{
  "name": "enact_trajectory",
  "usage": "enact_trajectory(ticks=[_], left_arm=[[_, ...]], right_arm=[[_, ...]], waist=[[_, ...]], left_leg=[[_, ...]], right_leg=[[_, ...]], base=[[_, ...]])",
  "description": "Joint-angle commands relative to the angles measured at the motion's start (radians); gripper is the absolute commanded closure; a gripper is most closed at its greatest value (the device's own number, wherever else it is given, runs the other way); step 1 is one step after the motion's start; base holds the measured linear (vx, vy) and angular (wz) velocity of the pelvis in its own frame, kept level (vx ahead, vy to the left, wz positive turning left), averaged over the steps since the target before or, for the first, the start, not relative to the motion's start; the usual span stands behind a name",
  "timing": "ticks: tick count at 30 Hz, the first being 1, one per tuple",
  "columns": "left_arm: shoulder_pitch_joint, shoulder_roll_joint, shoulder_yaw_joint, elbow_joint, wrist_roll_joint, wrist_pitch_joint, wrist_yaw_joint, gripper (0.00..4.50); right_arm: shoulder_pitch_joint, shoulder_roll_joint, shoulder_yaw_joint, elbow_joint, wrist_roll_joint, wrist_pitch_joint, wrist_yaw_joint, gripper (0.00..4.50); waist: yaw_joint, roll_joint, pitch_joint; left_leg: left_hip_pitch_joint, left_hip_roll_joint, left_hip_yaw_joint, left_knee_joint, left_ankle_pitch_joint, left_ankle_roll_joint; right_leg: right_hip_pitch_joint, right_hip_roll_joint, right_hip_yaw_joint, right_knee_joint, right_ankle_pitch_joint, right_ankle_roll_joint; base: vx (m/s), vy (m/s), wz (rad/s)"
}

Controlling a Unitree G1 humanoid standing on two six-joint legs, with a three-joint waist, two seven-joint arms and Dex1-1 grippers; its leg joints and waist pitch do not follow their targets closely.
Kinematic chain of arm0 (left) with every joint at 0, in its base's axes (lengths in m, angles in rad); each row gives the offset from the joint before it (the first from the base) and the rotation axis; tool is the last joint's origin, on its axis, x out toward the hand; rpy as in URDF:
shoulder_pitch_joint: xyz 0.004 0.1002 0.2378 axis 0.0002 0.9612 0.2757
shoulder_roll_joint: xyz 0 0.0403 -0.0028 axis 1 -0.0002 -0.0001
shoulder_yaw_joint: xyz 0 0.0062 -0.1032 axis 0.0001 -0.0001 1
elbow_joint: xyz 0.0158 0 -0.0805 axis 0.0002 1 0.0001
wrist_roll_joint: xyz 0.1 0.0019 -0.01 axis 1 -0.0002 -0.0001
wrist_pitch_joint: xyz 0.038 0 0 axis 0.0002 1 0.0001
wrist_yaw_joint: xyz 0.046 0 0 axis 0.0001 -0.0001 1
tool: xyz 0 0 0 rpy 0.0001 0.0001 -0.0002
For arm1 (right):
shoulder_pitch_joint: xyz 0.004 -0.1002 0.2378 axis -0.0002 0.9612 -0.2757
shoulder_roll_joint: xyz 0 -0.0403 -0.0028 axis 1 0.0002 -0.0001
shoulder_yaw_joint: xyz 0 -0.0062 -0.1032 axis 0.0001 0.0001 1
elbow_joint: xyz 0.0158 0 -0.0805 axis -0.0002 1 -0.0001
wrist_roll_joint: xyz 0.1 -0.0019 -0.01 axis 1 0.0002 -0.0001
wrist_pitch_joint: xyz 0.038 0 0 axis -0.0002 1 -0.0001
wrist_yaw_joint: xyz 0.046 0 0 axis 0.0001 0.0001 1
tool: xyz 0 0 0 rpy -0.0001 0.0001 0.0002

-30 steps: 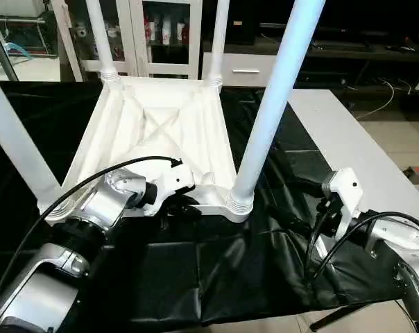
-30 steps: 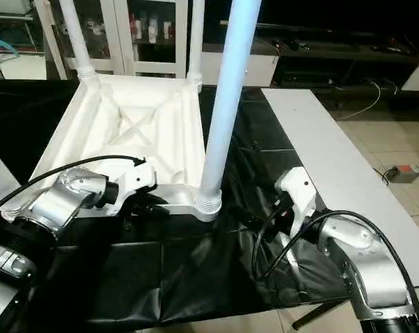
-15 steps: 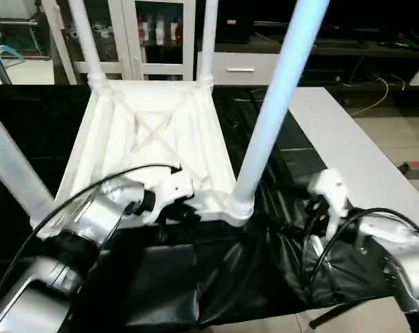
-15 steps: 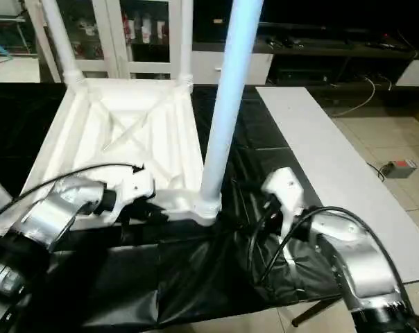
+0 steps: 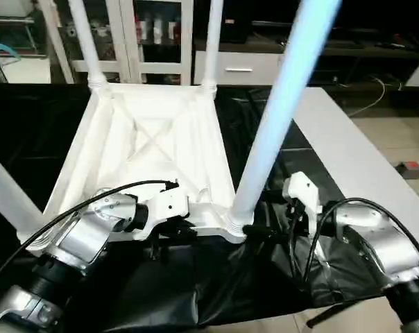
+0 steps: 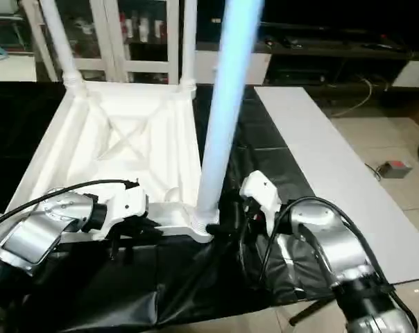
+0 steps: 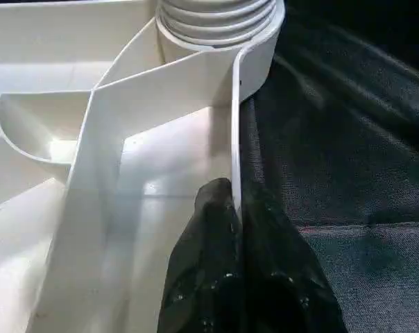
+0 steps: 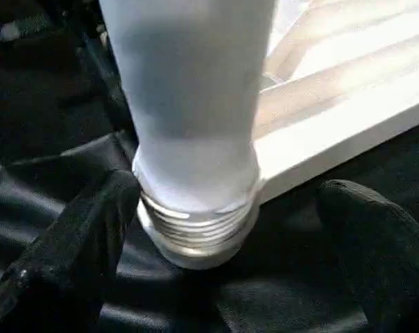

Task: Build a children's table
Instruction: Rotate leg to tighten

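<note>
- While the children's table (image 5: 154, 139) is lying upside down on the black-covered worktop (image 5: 265, 277), its four legs are pointing upward from the corner sockets.
- Left end effector (image 7: 237, 208) is pinching the thin near rim wall of the table top, with one black finger (image 7: 206, 263) sitting inside the rim and the other outside, closed tight together on the wall.
- Right end effector (image 8: 227, 229) is standing wide apart around the base of the near right leg (image 5: 279, 104); its fingers are flanking the threaded collar (image 8: 195, 236), one close beside it, the other well clear.
</note>
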Motion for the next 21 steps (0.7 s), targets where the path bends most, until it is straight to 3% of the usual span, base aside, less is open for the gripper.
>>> enact_trajectory(ticks=[1, 9, 15, 21], left_arm=[[0.015, -0.01, -0.029, -0.033, -0.006, 0.005, -0.02, 4.47], [0.012, -0.011, -0.032, -0.034, -0.004, 0.016, -0.016, 4.47], [0.011, -0.006, -0.035, -0.034, -0.004, 0.019, -0.022, 4.5], [0.015, -0.002, -0.037, -0.038, -0.006, 0.023, -0.03, 4.5]], right_arm=[[-0.012, -0.001, 0.013, 0.019, -0.007, -0.015, 0.03, 0.0], [-0.029, 0.017, 0.024, 0.069, -0.003, -0.042, 0.074, 0.0], [-0.041, 0.04, 0.023, 0.105, -0.004, -0.055, 0.089, 0.6], [-0.047, 0.054, 0.024, 0.123, -0.004, -0.061, 0.095, 1.13]], waist=[[0.006, -0.001, -0.057], [0.01, 0.002, -0.056], [0.013, 0.003, -0.058], [0.013, 0.005, -0.058]], left_leg=[[0.027, 0.104, -0.043, -0.083, -0.199, 0.035], [0.029, 0.105, -0.044, -0.084, -0.224, 0.024], [0.029, 0.104, -0.043, -0.082, -0.191, 0.034], [0.029, 0.104, -0.044, -0.083, -0.202, 0.028]], right_leg=[[0.026, -0.077, 0.044, -0.059, -0.112, -0.284], [0.025, -0.076, 0.044, -0.061, -0.137, -0.288], [0.026, -0.076, 0.043, -0.055, -0.079, -0.297], [0.027, -0.076, 0.043, -0.055, -0.095, -0.3]], base=[[0.0, 0.0, 0.0], [0.0, 0.0, 0.0], [0.0, 0.0, 0.0], [0.0, 0.0, 0.0]])
